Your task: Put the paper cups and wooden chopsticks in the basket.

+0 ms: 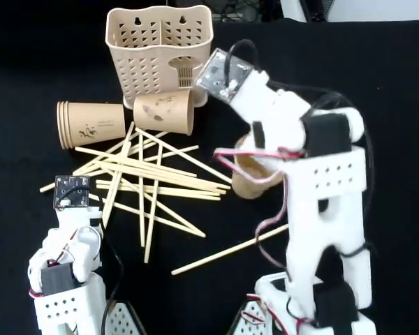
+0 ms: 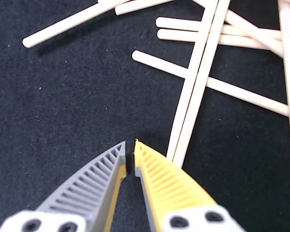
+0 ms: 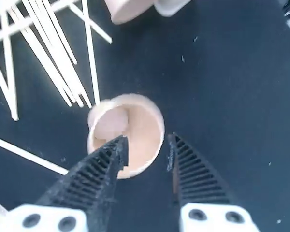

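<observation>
**A:** High view first, please. Which containers are there, and what do they hold?

**B:** The beige perforated basket (image 1: pixel 159 52) is at 12 o'clock on the black table (image 1: pixel 391 105). I cannot tell what is inside it. Just below it, a single paper cup (image 1: pixel 164 112) lies on its side, touching the basket, with its mouth toward 3 o'clock. A stack of nested paper cups (image 1: pixel 91 124) lies on its side at 10 o'clock, with its mouth toward 9 o'clock. The insides of these two are hidden.

**A:** And the other one?

**B:** The other single paper cup (image 3: pixel 128 133) is near the centre, under the right arm. Its open mouth faces the right wrist camera, and inside I see its pale bottom.

**A:** How does the right gripper stand to it?

**B:** The right gripper (image 3: pixel 148 140) is open. One black finger crosses the cup's mouth and the other is just outside the rim. I cannot tell if they touch the cup.

**A:** Where are the chopsticks?

**B:** The chopsticks (image 1: pixel 150 178) lie crossed in a loose pile between 8 and 10 o'clock of the centre, below the lying cups. A single chopstick (image 1: pixel 230 251) lies apart at 6 o'clock.

**A:** And the left gripper?

**B:** The left gripper (image 2: pixel 130 145) is closed with its tips together and holds nothing. It points down at the bare cloth at 8 o'clock. Two chopsticks end just beside its yellow finger (image 2: pixel 164 179).
</observation>
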`<action>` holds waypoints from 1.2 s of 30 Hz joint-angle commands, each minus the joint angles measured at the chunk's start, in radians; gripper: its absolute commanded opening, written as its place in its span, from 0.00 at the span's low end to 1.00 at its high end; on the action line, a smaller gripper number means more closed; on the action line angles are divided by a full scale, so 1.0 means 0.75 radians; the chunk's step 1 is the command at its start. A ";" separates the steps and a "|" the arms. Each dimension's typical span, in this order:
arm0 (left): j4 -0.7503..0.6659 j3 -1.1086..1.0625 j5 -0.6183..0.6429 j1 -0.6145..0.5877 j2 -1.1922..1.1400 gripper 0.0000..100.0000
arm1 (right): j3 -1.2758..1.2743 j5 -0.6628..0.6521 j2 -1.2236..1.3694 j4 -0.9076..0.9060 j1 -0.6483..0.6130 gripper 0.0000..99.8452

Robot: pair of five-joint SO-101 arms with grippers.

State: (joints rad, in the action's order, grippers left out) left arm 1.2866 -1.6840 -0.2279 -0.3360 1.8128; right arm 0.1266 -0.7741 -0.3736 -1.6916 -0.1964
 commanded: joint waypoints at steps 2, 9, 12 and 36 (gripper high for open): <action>-0.045 -0.019 -0.010 -0.007 0.006 0.05 | -0.005 0.166 -0.056 0.061 -0.102 0.20; -0.047 -0.017 -0.008 -0.011 0.006 0.05 | -0.318 0.565 0.122 0.604 -0.225 0.24; -0.047 -0.019 -0.010 -0.011 0.006 0.05 | -0.347 0.755 0.289 0.829 -0.278 0.24; -0.045 -0.019 -0.014 -0.009 0.006 0.05 | 0.351 1.092 1.179 0.775 -0.364 0.27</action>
State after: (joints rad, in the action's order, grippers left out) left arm 1.2681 -1.6840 -0.2294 -0.3360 1.8128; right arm 0.3122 0.0361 0.5040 -1.1208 -0.4526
